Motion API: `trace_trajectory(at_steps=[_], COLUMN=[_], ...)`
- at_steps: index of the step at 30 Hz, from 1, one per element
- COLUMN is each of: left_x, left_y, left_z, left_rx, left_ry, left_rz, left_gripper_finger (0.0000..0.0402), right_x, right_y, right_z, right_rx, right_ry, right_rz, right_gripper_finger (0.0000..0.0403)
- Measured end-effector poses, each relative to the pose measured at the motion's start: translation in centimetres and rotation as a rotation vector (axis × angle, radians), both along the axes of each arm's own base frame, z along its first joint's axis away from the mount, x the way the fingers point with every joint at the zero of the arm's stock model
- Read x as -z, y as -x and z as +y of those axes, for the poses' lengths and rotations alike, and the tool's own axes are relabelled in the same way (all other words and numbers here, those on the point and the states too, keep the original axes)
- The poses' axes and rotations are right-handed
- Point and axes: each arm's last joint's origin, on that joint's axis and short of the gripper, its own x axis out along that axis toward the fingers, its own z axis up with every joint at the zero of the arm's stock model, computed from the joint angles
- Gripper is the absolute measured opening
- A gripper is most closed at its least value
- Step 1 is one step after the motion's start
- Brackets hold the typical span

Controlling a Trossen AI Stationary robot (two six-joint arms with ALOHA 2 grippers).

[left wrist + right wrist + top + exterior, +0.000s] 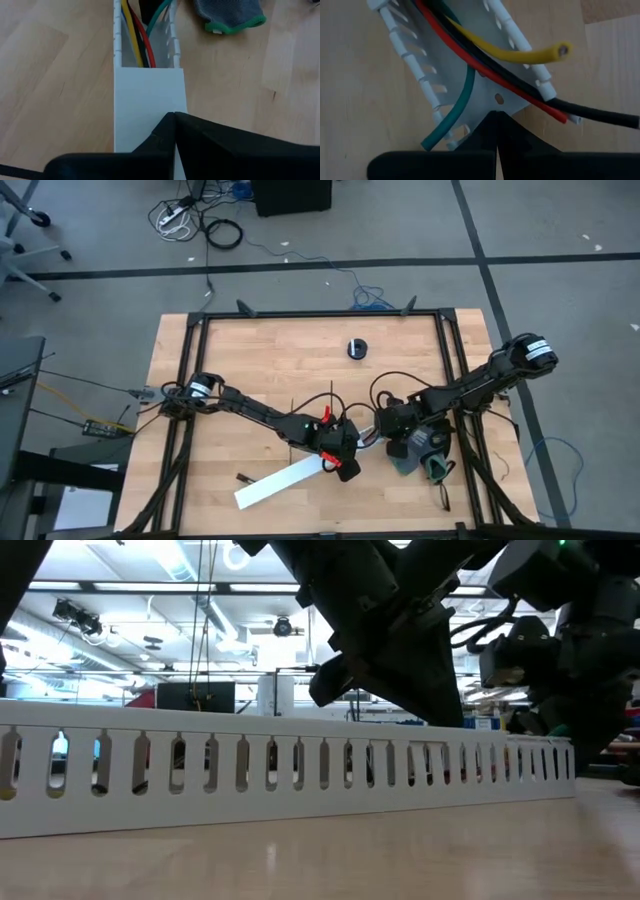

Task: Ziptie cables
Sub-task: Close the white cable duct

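A long white slotted channel [285, 483] lies slantwise on the wooden table, part of it closed by a flat white cover [147, 100]. The cables [485, 55], yellow, red, black and green, lie inside it, and their ends stick out past its open end. My left gripper [174, 116] is shut, its tips on the cover just before the open stretch. My right gripper [497, 114] is shut at the channel's open end, under the cable ends. Thin dark ziptie tails stand up by the channel. My left gripper sets its shut fingertips on the white cover [170, 107] of the channel, close to the cover's end, slanting down from above along the channel. The channel lies flat on the table. My right gripper meets the floor of the channel at its open end [497, 100] with its shut fingertips, slanting down. Whether it truly touches the plastic I cannot tell. It touches none of the cables.
A grey glove with a green cuff [425, 452] lies right beside the channel's open end, below my right arm. A small black round thing [358, 347] sits toward the far edge. A black metal frame [320, 315] rims the table. In the low view the channel [300, 775] spans the picture.
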Motion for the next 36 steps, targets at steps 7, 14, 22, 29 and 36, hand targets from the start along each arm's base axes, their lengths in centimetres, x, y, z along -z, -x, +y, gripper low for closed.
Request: trace_trajectory(at_steps=[7,14,22,29,36], left_x=[1.0,2.0,2.3,2.7,3.6], left_y=[-0.3,-0.9,-1.4,-1.7,-2.6], left_z=[-0.1,-0.4,0.5,1.2,1.3], left_rx=[0.001,0.016,-0.01,-0.015,-0.03], left_ry=[0.005,0.058,0.058,0.049,0.05], left_rz=[0.009,-0.007,-0.031,-0.034,-0.107], left_gripper_finger=[0.0,0.0,0.0,0.0,0.0], right_x=[-0.1,-0.6,-0.6,-0.8,-1.7], right_y=[0.1,0.2,0.3,0.3,-0.2], right_z=[0.5,0.7,0.8,1.5,2.1], right_rx=[0.032,0.047,0.079,0.077,0.073], right_ry=[-0.02,-0.03,-0.05,-0.078,-0.125], right_rz=[-0.005,-0.026,-0.021,-0.023,-0.068], right_gripper_finger=[0.0,0.0,0.0,0.0,0.0])
